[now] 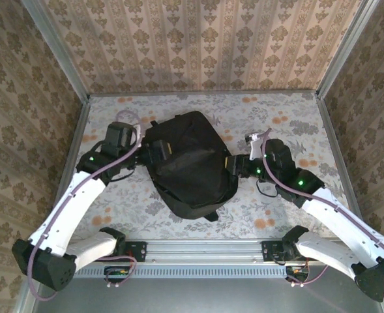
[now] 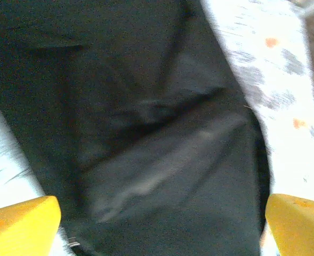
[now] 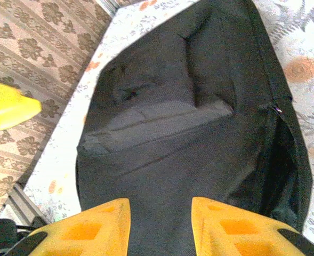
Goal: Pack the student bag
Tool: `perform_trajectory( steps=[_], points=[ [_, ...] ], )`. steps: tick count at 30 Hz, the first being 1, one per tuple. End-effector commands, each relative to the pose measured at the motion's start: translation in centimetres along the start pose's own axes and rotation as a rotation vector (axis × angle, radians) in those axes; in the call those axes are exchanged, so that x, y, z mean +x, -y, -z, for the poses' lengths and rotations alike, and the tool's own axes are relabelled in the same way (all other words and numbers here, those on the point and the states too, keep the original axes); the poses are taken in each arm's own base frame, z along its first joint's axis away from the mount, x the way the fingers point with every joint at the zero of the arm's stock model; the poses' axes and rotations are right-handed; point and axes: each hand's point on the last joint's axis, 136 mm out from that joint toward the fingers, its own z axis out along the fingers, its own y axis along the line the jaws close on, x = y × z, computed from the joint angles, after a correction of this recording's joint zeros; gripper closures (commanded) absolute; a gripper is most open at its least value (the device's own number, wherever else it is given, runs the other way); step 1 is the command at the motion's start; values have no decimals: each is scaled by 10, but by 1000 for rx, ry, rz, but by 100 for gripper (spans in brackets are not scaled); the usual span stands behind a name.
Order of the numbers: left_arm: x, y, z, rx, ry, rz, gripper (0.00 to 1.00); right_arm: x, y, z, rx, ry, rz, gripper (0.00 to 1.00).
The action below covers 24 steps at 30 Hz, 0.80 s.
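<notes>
The left pincer [image 1: 156, 154], fingers spread wide, sits at the left side of the student bag [image 1: 190, 163], which lies flat mid-tabletop [image 1: 276, 208]. The right pincer [image 1: 235, 164], fingers apart, sits at the bag's right side.

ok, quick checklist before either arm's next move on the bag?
1. Student bag lying flat on the table: ok.
2. Left end effector open, fingers astride bag fabric: ok.
3. Right end effector open, nothing held: ok.
4. Zip gap below the zipper pull wide enough for packing: cannot tell.
5. Contact between either end effector and the fabric: cannot tell.
</notes>
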Motion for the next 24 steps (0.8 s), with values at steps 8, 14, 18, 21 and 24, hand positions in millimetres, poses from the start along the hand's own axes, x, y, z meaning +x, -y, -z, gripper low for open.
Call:
perform_trajectory(
  steps=[8,14,18,21,24],
  points=[
    [14,-94,-35,-134,0,457,9,11,-37,-13,-127,-51,-86,67],
    [-2,-94,-58,-72,17,512,24,25,-56,-27,-181,-107,-108,68],
    [-5,-95,-73,-46,14,550,37,33,-59,-32,-187,-134,-109,69],
    [-1,-94,-83,-19,-8,580,46,33,-59,-33,-182,-137,-113,70],
    [2,-94,-86,-12,-12,595,52,32,-62,-34,-187,-141,-114,71]
  ],
)
